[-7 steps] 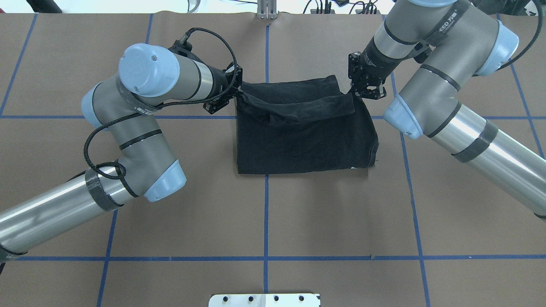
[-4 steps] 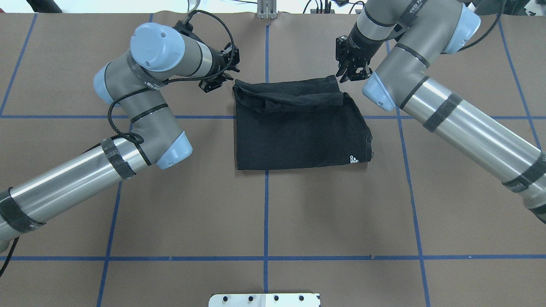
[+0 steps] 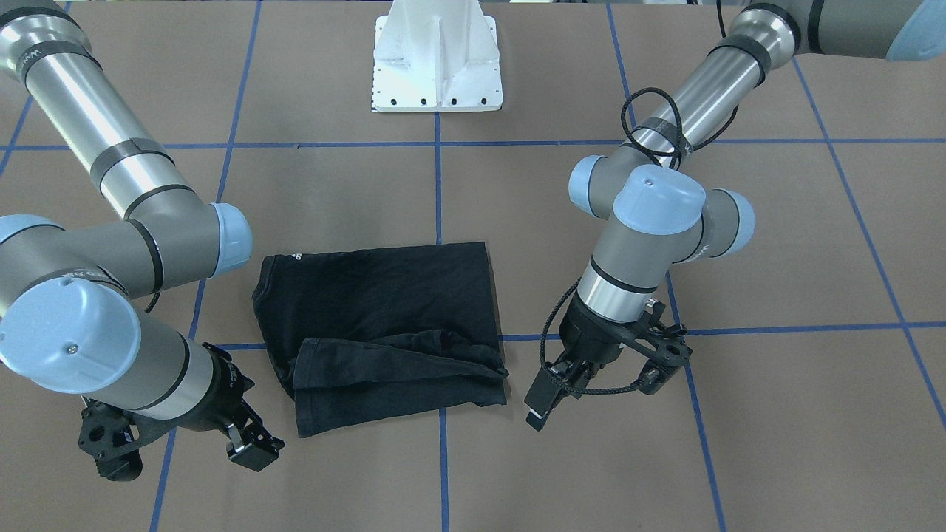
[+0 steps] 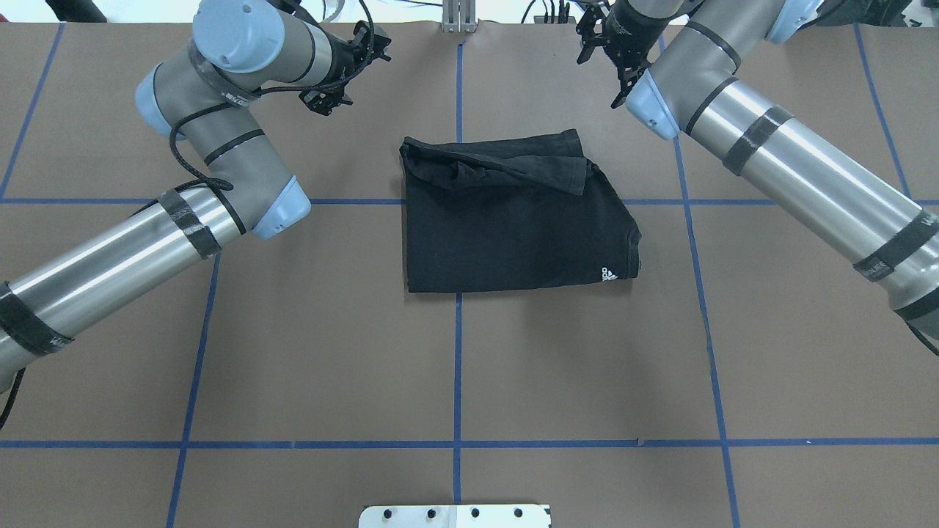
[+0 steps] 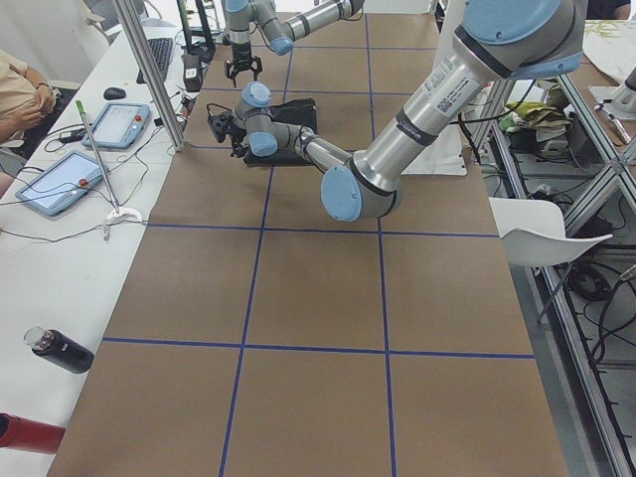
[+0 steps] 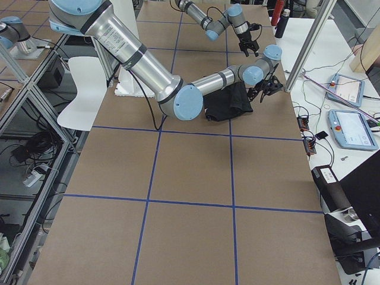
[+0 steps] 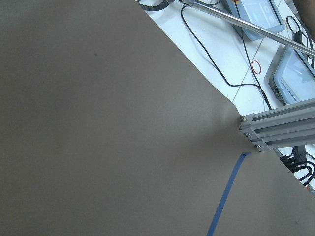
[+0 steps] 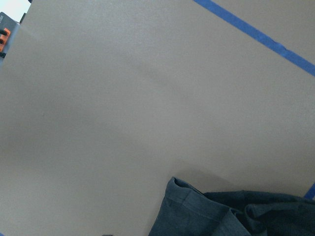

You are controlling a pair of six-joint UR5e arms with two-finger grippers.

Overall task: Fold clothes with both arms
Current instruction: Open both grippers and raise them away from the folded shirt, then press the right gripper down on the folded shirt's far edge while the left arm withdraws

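1. The black T-shirt [image 4: 513, 227] lies flat on the brown table [image 4: 308, 367], across the middle blue tape line [image 4: 457, 367] and in the table's far half. It is folded into a rough rectangle, and a small white logo [image 4: 608, 275] shows at its near right corner.
2. Along its far edge a strip of cloth [image 4: 506, 169] is turned back over the body. The strip sits crooked and rumpled instead of square with the edges, so we judge it the least settled part of the fold.
3. The right claw [image 4: 601, 77] hangs beyond the shirt's far right corner, near the table's far edge. It is well apart from the cloth, with its fingers spread and nothing between them.
4. The left claw [image 3: 538, 405] hangs off the far left corner, likewise apart from the shirt and empty. It stands wide open.
5. Each claw sits outside one far corner, mirroring the other. We read this as a way to keep metal off the cloth so that nothing drags the turned strip, and to leave each claw within reach of a corner of that edge.
6. We judge the task far along, since the shirt is already compact. What remains may be squaring the far strip or making one more fold. The soft cloth could slide or bunch if only one corner were lifted, so both would need to rise together.
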